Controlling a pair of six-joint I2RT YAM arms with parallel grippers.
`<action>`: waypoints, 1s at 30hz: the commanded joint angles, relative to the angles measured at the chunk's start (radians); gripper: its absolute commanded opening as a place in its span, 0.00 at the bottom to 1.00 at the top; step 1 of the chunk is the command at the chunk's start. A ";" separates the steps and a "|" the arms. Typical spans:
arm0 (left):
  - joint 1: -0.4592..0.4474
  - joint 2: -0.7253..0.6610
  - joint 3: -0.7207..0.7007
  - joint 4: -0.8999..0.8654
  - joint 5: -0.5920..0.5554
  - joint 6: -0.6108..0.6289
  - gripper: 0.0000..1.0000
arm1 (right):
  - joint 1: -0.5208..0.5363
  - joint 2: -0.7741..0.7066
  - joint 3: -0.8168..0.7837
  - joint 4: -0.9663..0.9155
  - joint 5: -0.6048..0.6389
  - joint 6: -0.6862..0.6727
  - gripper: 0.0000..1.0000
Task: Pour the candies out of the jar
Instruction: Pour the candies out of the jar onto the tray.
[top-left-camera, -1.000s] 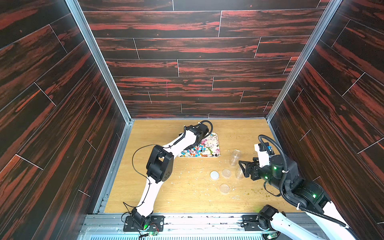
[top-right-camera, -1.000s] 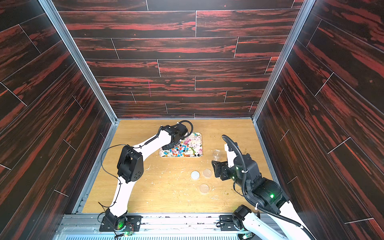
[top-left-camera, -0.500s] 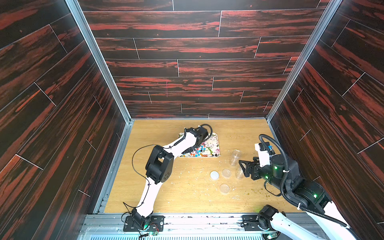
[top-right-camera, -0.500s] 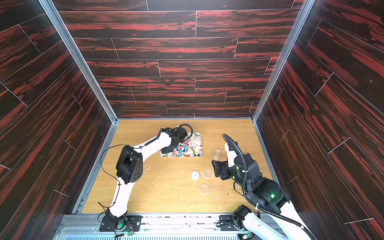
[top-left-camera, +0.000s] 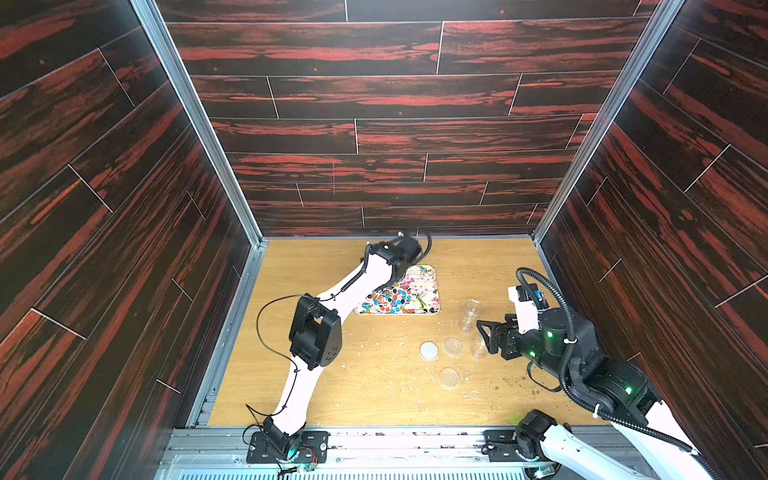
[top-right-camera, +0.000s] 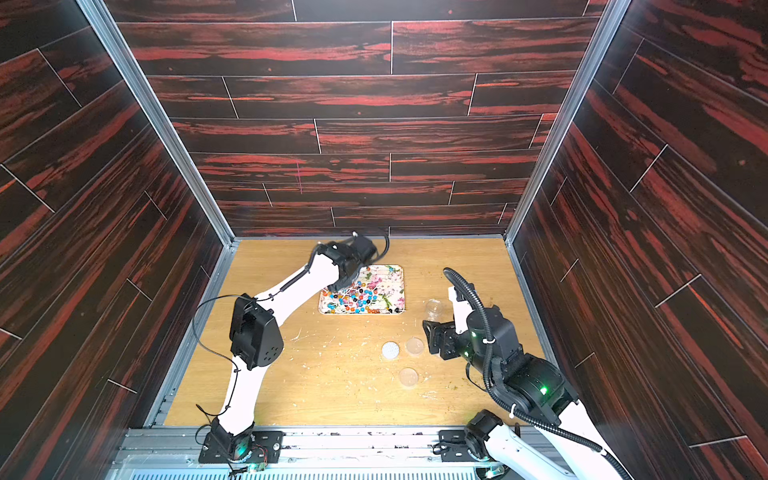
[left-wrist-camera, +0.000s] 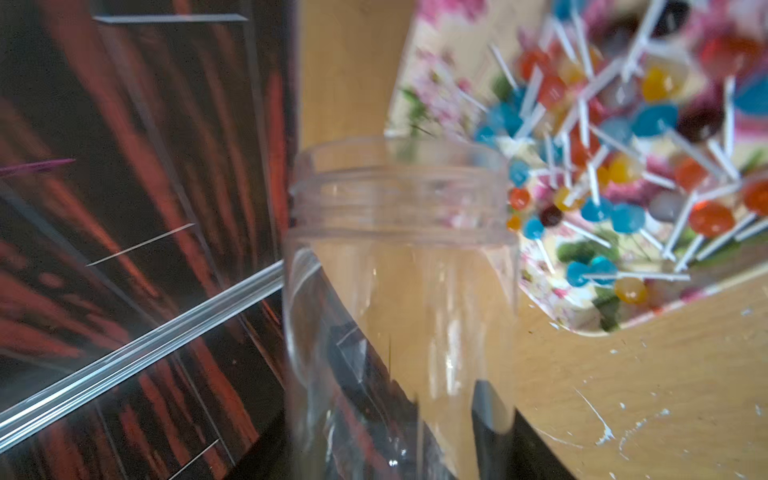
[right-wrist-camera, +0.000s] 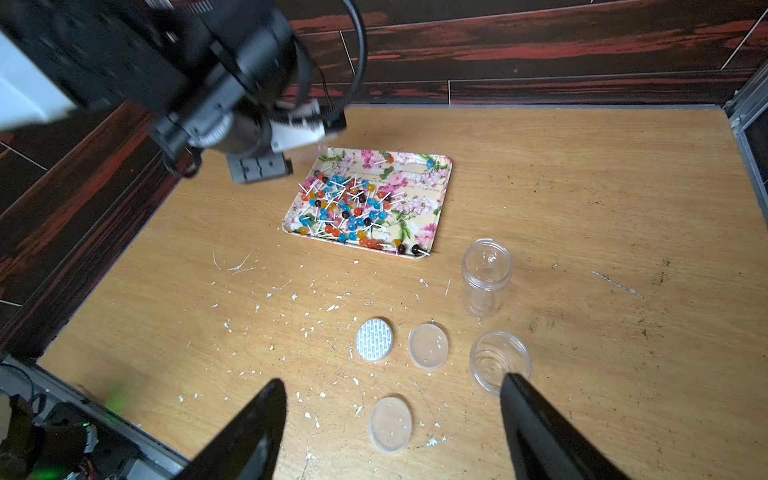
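- Wooden table (right-wrist-camera: 582, 187) bears a flowered tray (right-wrist-camera: 432, 195).
- Right gripper (right-wrist-camera: 392, 384), jaws wide and empty, hangs well apart from the tray.
- Left gripper (left-wrist-camera: 411, 399) clasps the empty clear jar (left-wrist-camera: 399, 257) beside the tray's corner.
- Candies (right-wrist-camera: 345, 208) lie scattered on the tray.

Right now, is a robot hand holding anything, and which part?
The left gripper holds the clear jar by its lower body. The right gripper holds nothing.

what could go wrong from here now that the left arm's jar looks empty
The left tool grips the empty jar close to the tray; a swing could scatter the candies crowded at its rim.
The open right tool hangs well above the short jar; moving down could tip it or the tall jar.
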 joint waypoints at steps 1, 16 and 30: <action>-0.005 0.003 -0.067 -0.039 0.022 -0.038 0.61 | -0.002 -0.003 0.020 -0.018 -0.002 0.015 0.83; -0.005 -0.153 -0.077 0.078 0.217 -0.115 0.61 | -0.002 -0.019 -0.005 0.025 0.018 0.030 0.99; -0.005 -0.396 -0.224 0.367 0.443 -0.174 0.62 | -0.003 0.002 -0.002 0.120 -0.052 0.056 0.94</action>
